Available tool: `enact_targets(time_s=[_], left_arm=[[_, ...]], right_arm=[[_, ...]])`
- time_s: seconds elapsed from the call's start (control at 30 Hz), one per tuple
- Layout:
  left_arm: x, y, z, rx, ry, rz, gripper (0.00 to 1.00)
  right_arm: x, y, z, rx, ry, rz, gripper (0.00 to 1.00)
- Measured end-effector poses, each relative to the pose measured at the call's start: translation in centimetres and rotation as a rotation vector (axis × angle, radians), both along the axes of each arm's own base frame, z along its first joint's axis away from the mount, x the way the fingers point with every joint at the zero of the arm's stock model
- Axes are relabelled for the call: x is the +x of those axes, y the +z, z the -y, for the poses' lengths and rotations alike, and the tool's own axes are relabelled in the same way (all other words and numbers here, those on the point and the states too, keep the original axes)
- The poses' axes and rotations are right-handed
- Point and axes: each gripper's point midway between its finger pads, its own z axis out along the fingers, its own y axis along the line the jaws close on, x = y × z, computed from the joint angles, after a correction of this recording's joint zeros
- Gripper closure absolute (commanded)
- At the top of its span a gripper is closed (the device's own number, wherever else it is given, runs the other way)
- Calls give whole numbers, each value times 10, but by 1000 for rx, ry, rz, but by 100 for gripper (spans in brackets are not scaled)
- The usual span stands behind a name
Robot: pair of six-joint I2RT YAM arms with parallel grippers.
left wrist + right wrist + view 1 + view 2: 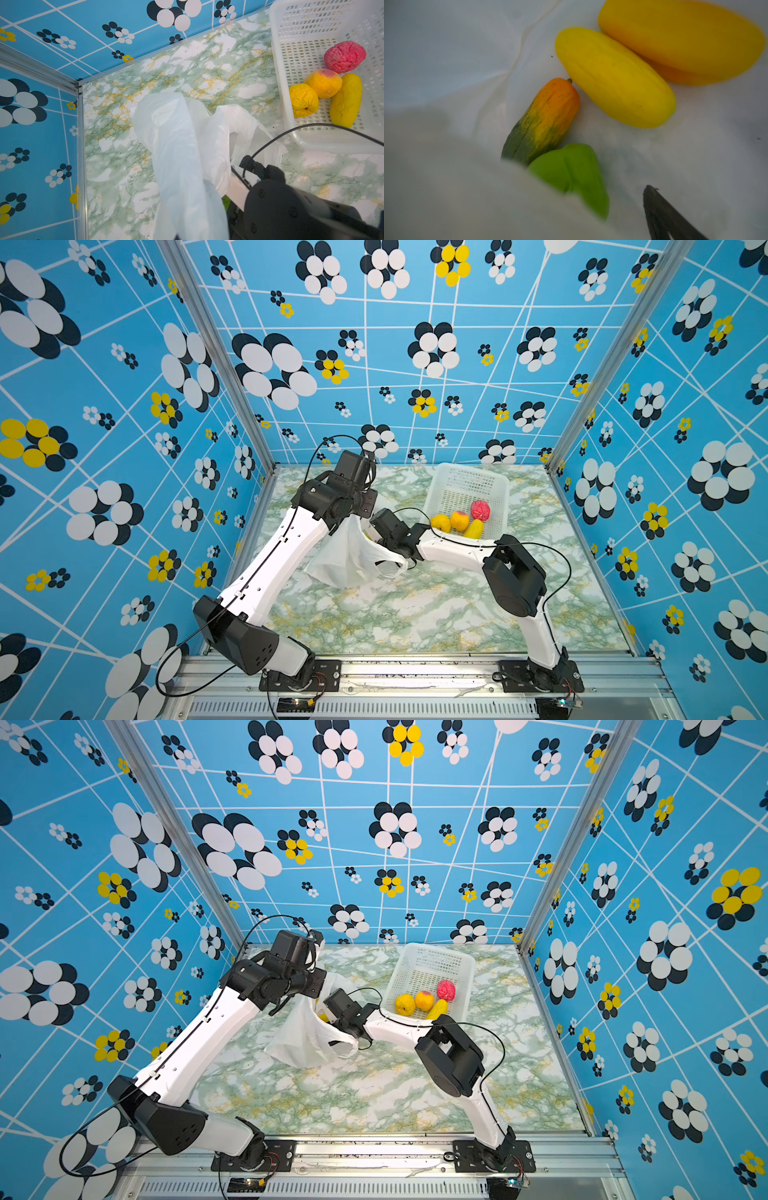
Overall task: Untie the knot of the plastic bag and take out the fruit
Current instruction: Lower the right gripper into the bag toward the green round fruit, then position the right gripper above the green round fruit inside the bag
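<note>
You are in the taking-out step. No knot shows anywhere, and a loose handle (390, 566) of the plastic bag (345, 560) lies slack on the table (415, 614). The bag sits between the two arms, just beside the basket (498, 489).

Your left pincer (351, 520) is clenched. The film drawn up to it suggests it grasps the bag's rim and holds the mouth up. Your right pincer (375, 531) is down inside the bag. Only one finger (662, 216) shows, off to the side with nothing against it, so I judge the pincer released and empty. The other finger is hidden behind a fold.

- **Bag and basket:** one of each.
- **Fruit in the basket:** four, namely a round yellow one (440, 522), a peach (459, 520), a pink-red bumpy one (480, 510) and a long yellow one (473, 529).
- **Fruit in the bag:** four, namely a big orange-yellow one (681, 41), a ridged yellow one (612, 79), an orange-and-green one (546, 118) and a green one (571, 176) half under a fold.

That puts you about halfway. Next, settle the jaws around a single fruit; the green one lies nearest the finger. Do it without pinching film, while the left arm holds the mouth high.
</note>
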Motion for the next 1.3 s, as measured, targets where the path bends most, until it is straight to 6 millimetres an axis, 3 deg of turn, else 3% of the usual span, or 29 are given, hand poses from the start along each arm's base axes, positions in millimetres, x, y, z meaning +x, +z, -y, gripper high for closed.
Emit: enact_targets(time_s=[0.43, 0.53, 0.7, 0.83, 0.93, 1.03, 1.3], left_arm=[[0, 0, 0, 0, -1, 0, 100], [0, 0, 0, 0, -1, 0, 100], [0, 0, 1, 0, -2, 0, 100], [-1, 0, 2, 0, -5, 0, 100], [-1, 0, 2, 0, -5, 0, 100], [-1, 0, 2, 1, -6, 0, 100], [-1, 0, 2, 1, -6, 0, 100]], right_arm=[[15, 1, -15, -63, -56, 33, 11], [21, 0, -23, -58, -71, 33, 1], [7, -8, -29, -20, -31, 4, 1], [-14, -32, -21, -58, 6, -43, 1], [-18, -31, -24, -56, 17, -42, 1], [-19, -32, -23, -74, 16, -50, 6], [-16, -37, -21, -119, 1, -59, 33]])
